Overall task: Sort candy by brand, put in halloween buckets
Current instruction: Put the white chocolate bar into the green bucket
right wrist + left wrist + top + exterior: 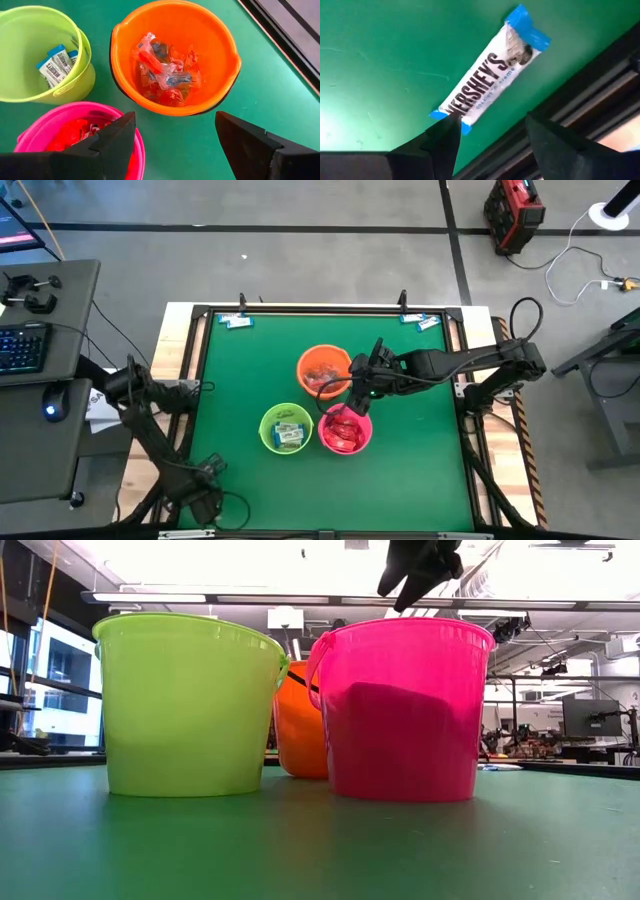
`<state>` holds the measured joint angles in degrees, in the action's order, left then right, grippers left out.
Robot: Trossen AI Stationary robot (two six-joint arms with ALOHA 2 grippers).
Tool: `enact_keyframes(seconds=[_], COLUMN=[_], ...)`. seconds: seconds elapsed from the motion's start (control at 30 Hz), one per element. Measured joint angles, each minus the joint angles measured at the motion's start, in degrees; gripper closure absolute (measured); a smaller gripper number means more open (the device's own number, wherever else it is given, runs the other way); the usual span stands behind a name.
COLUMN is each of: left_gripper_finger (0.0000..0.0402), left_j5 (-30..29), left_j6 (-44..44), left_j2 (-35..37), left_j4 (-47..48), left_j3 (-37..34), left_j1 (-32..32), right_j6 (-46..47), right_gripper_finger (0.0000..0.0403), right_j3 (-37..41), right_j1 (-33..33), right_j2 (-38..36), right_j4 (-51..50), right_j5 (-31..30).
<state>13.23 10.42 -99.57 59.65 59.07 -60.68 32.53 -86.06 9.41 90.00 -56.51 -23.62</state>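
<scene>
Left gripper (490,137), fingers open and empty, hovers over a blue-and-white candy (487,75) on the bench (380,60); its long axis runs 1-to-7 o'clock. Right gripper (175,137), open, empty, hangs above the pink bucket (35,130).

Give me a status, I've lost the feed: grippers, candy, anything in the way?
Right gripper open, empty, over pink bucket and orange bucket. Left gripper open at Hershey's bar by table edge. Green bucket loaded. Nothing in the way.
</scene>
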Motion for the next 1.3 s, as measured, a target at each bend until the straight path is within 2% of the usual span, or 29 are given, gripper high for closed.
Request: enact_keyframes(seconds=[0.33,0.63,0.7,0.77,0.93,1.1,1.3], left_gripper_finger=[0.0188,0.0192,0.0207,0.0239,0.0375,0.0395,0.0401], left_j5=[-0.6,-4.6,-5.3,-5.9,-7.1,-11.6,-12.2], left_j6=[0.2,-0.9,-1.1,-1.0,1.8,7.6,17.3], left_j2=[0.4,0.5,0.4,0.4,1.1,5.4,20.7], left_j4=[-3.1,-8.4,-8.8,-9.0,-10.6,-11.0,-6.9], left_j3=[-4.9,-7.0,-7.0,-6.9,-6.9,-7.3,-6.8], left_j1=[1.7,2.6,3.0,3.3,4.9,7.1,10.0], right_j6=[2.2,4.7,5.1,5.0,5.0,4.7,3.0], right_gripper_finger=[0.0135,0.0135,0.0135,0.0135,0.0135,0.0135,0.0135], right_j3=[0.0,0.0,0.0,0.0,0.0,0.0,0.0], right_j1=[0.0,0.0,0.0,0.0,0.0,0.0,0.0], right_j2=[0.0,0.0,0.0,0.0,0.0,0.0,0.0], right_j4=[0.3,1.3,1.4,1.6,1.5,1.5,1.5], right_j5=[-0.4,-0.5,-0.5,-0.8,-1.1,-1.5,-1.5])
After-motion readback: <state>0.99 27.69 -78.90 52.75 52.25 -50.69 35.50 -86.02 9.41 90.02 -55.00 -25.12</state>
